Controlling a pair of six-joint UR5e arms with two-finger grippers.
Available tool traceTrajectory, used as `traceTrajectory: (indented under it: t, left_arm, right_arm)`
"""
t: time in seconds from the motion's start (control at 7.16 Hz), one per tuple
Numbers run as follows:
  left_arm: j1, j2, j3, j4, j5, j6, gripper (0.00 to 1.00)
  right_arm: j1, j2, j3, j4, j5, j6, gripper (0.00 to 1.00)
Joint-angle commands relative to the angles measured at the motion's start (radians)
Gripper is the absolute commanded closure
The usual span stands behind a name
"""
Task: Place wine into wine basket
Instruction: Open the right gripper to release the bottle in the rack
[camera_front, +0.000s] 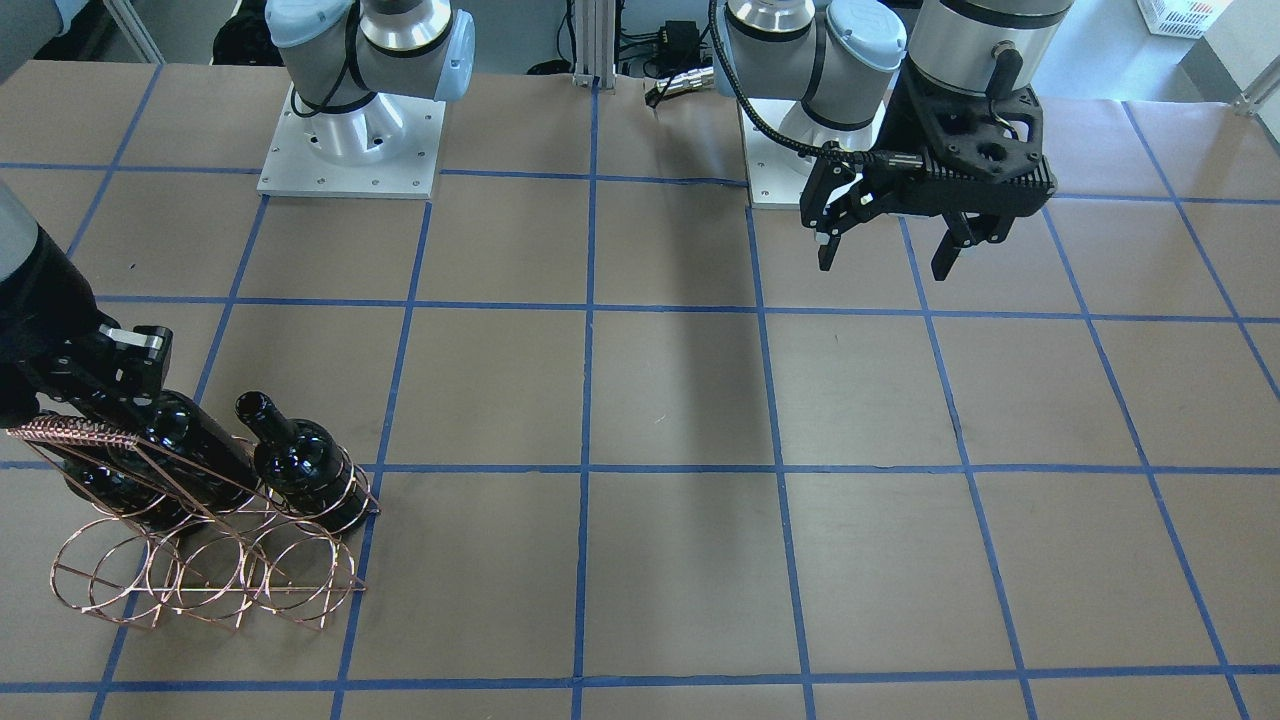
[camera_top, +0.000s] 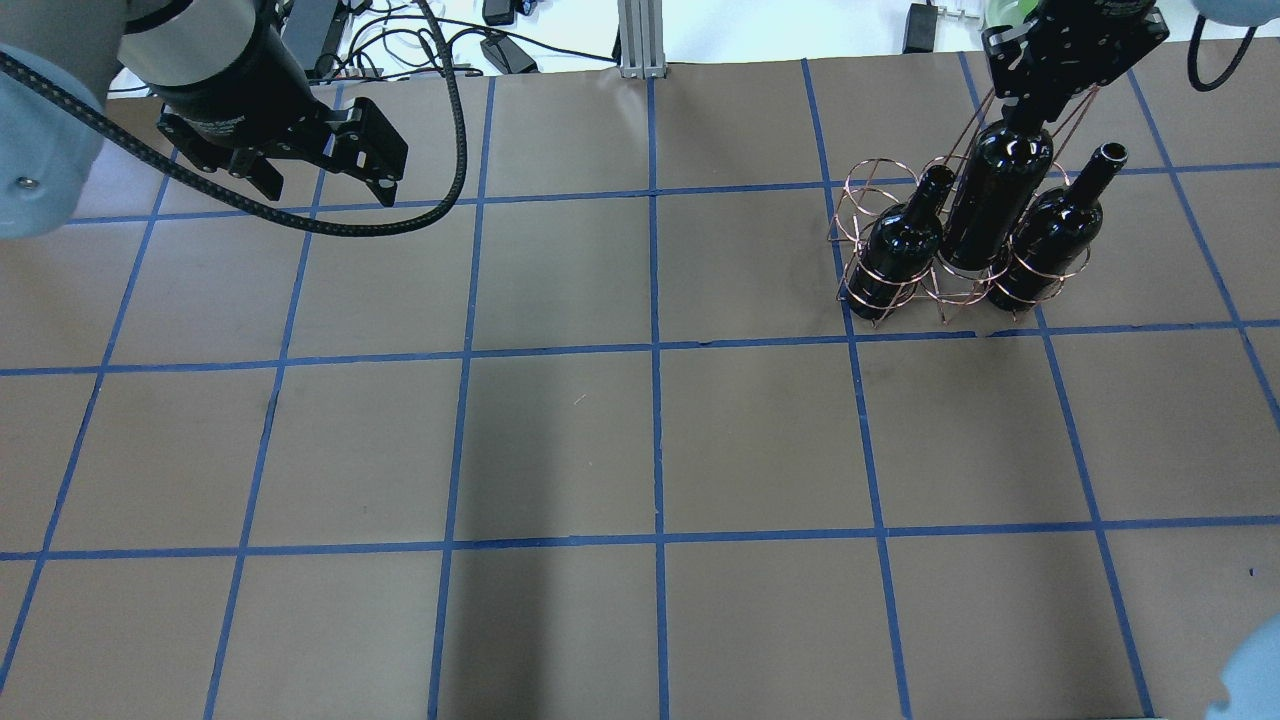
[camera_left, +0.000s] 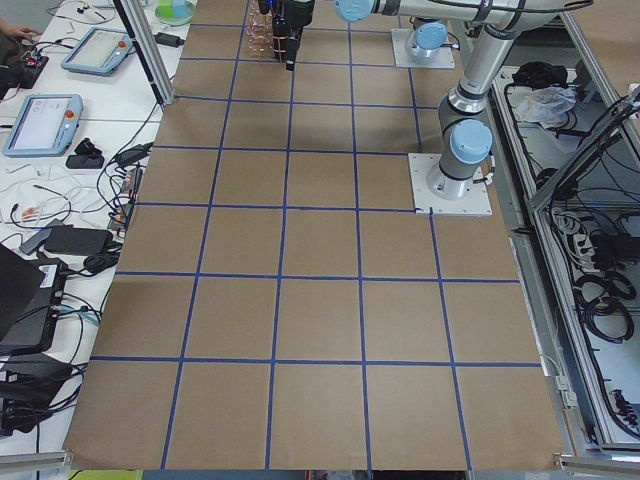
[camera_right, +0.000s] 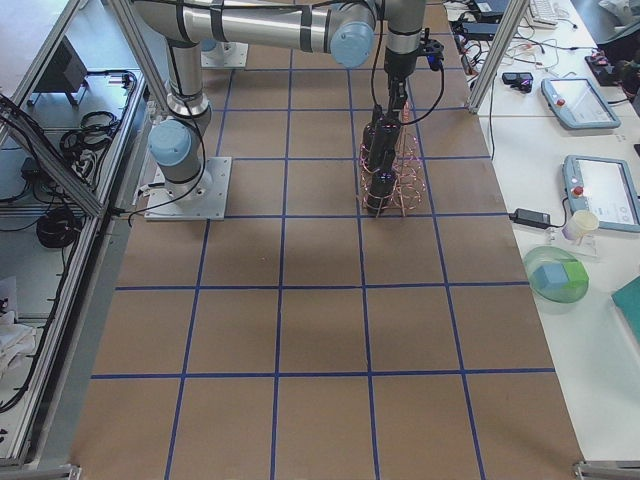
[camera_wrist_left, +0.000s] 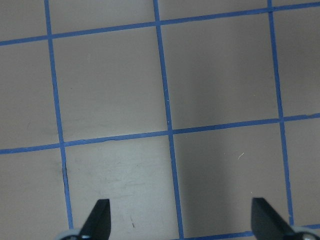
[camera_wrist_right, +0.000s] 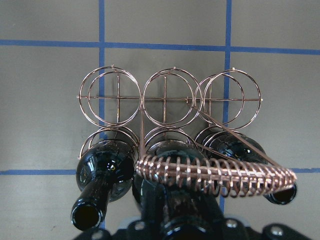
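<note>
The copper wire wine basket stands at the table's right far side; its coil handle shows in the right wrist view. Three glossy black wine bottles sit in its front row of hoops. My right gripper is shut on the neck of the middle bottle, which is tilted, with its base in the middle hoop. The other bottles lean in the outer hoops. The back row of hoops is empty. My left gripper is open and empty, high above the table near its base.
The table is brown paper with a blue tape grid. The arm bases stand at the robot's edge. Cables and tablets lie beyond the far edge.
</note>
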Motion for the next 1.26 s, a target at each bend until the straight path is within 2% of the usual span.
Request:
traceTrajectory:
  t: [0.0,0.28,0.7,0.84,0.98,1.12]
  left_arm:
    - [0.002,0.000,0.000,0.002,-0.001,0.004,0.00]
    - [0.007,0.001,0.000,0.004,-0.003,0.018,0.00]
    - [0.016,0.003,0.000,0.003,-0.002,0.016,0.00]
    - [0.033,0.004,0.000,0.008,-0.006,0.016,0.00]
    - [0.042,0.003,0.000,0.002,-0.002,0.016,0.00]
    - [0.045,0.000,-0.005,-0.015,-0.002,0.015,0.00]
  right_arm:
    - [0.000,0.006,0.044,-0.053,0.001,-0.026,1.00]
    - [0.000,0.023,0.104,-0.139,0.004,-0.043,1.00]
    - [-0.001,0.039,0.136,-0.159,0.005,-0.049,1.00]
    - [-0.001,0.039,0.136,-0.158,0.004,-0.047,0.81]
    - [-0.001,0.028,0.136,-0.156,0.002,-0.044,0.31]
    - [-0.001,0.022,0.135,-0.155,0.002,-0.047,0.03]
